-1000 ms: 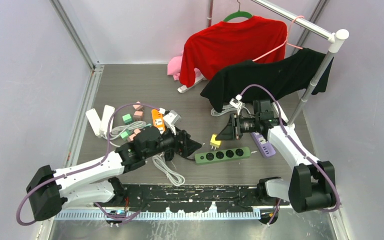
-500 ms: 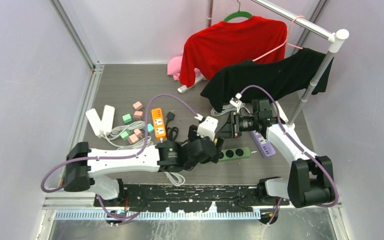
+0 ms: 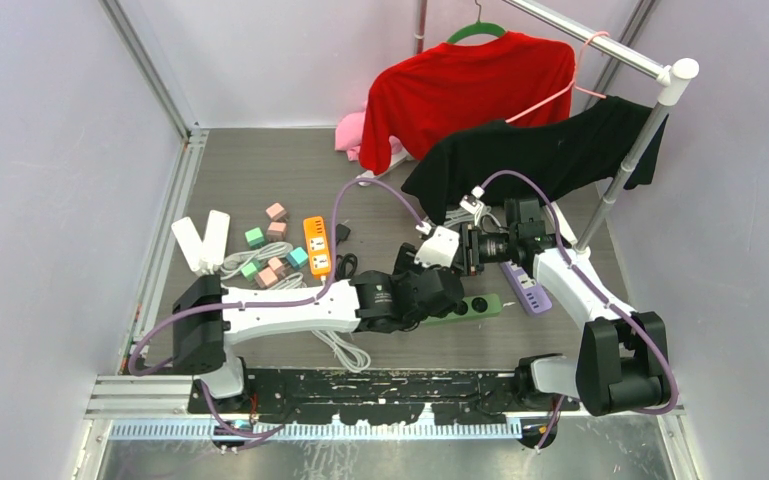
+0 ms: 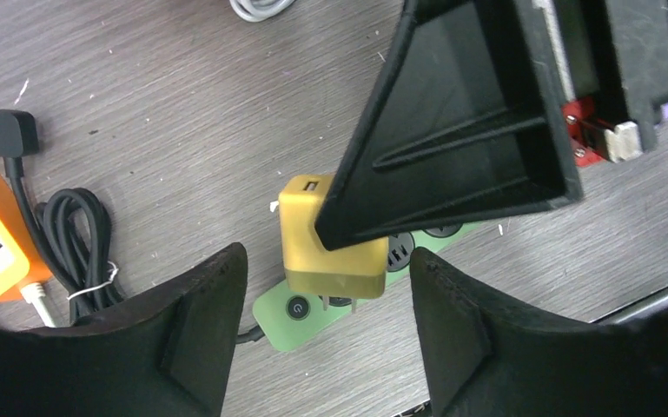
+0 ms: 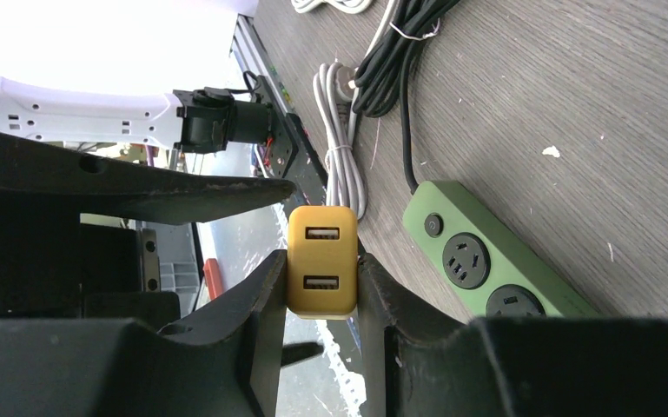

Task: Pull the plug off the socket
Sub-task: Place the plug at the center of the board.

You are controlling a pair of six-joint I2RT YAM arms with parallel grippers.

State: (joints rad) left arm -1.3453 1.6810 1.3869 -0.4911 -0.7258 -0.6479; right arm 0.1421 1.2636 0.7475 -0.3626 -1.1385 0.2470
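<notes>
1. While the right gripper (image 5: 321, 280) pinches the yellow plug (image 5: 320, 233) by its 2 flat sides, the plug's 2 USB ports face the right wrist camera.
2. The plug is off the socket: the left wrist view shows its metal prongs bare, just above the green power strip (image 4: 300, 317), near the end with the round switch.
3. The green power strip lies flat on the grey table (image 3: 260, 170), between the 2 arms, with its round sockets facing up.
4. The left gripper (image 4: 330, 261) has its jaws spread. In its own view, 1 finger (image 4: 200, 321) shows at each side of the plug, neither touching it, and nothing is held.
5. An orange power strip (image 3: 317, 246) lies to the left of the green one, with a coiled black cord (image 4: 74, 234) just beside it.
6. A bundled white cable (image 5: 340, 156) lies on the table near the front edge.
7. At the back, a red shirt (image 3: 460, 90) and a black shirt (image 3: 550, 150) hang from a metal rail (image 3: 600, 45).
</notes>
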